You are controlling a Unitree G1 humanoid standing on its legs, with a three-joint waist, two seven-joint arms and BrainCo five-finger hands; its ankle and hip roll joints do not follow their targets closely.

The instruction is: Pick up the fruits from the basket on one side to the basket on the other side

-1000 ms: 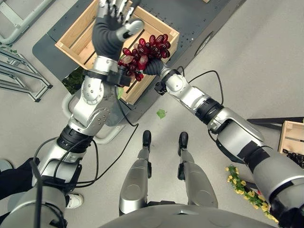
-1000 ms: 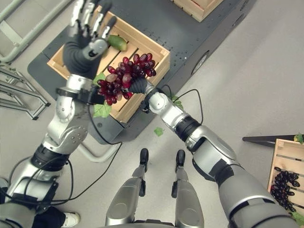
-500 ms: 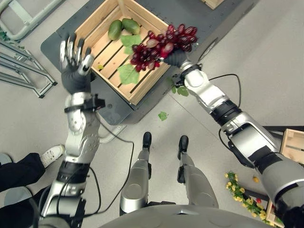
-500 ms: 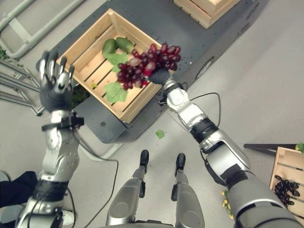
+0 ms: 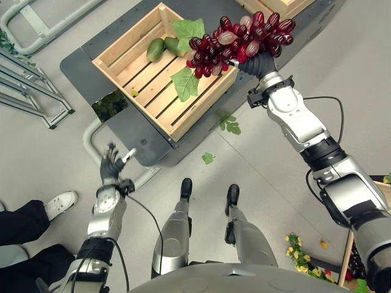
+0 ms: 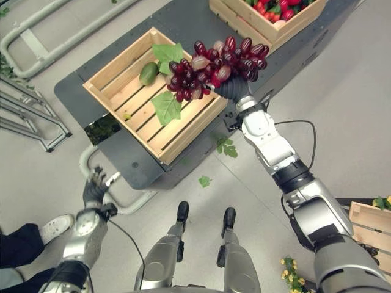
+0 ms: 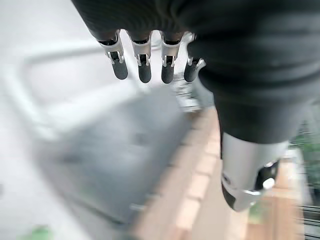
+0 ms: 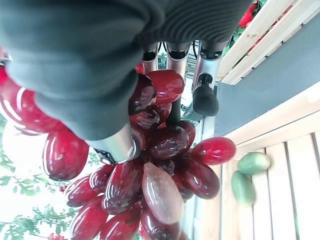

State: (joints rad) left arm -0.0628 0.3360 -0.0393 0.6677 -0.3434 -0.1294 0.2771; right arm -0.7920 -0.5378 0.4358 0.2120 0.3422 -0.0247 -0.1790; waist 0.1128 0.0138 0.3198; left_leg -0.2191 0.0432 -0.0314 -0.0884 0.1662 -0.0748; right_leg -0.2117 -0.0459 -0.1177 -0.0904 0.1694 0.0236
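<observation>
Your right hand, fingers curled round the red grape bunch, holds it above the wooden crate's right corner, clear for carrying; left hand hangs low, fingers straight.

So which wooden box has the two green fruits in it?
The nearer wooden crate, under the red grapes in the right hand. Two green fruits lie in its far corner; the far crate holds red fruit.

One grape bunch, two green mangoes, three wooden crates.
</observation>
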